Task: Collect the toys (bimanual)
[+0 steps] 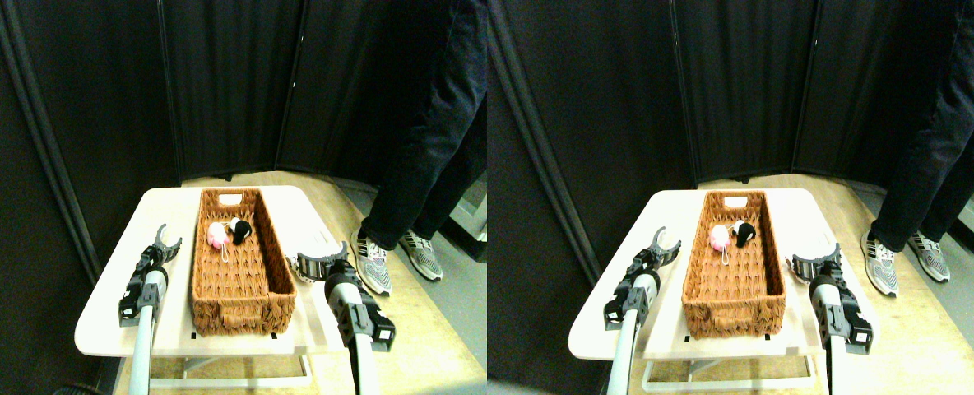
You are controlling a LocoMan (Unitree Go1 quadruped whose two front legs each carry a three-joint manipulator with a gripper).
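Two toys lie inside the brown wicker basket (240, 276) near its far half: a pink one (217, 236) and a black-and-white one (241, 230), touching each other. My left gripper (166, 243) is over the table to the left of the basket, its curved jaws spread open and empty. My right gripper (320, 265) is at the table's right edge beside the basket, jaws open around nothing I can make out.
The basket stands lengthwise on a small white table (117, 317). A person in dark trousers (421, 140) and striped sneakers (372, 263) stands on the wooden floor close to the table's right side. Black curtain panels close off the back.
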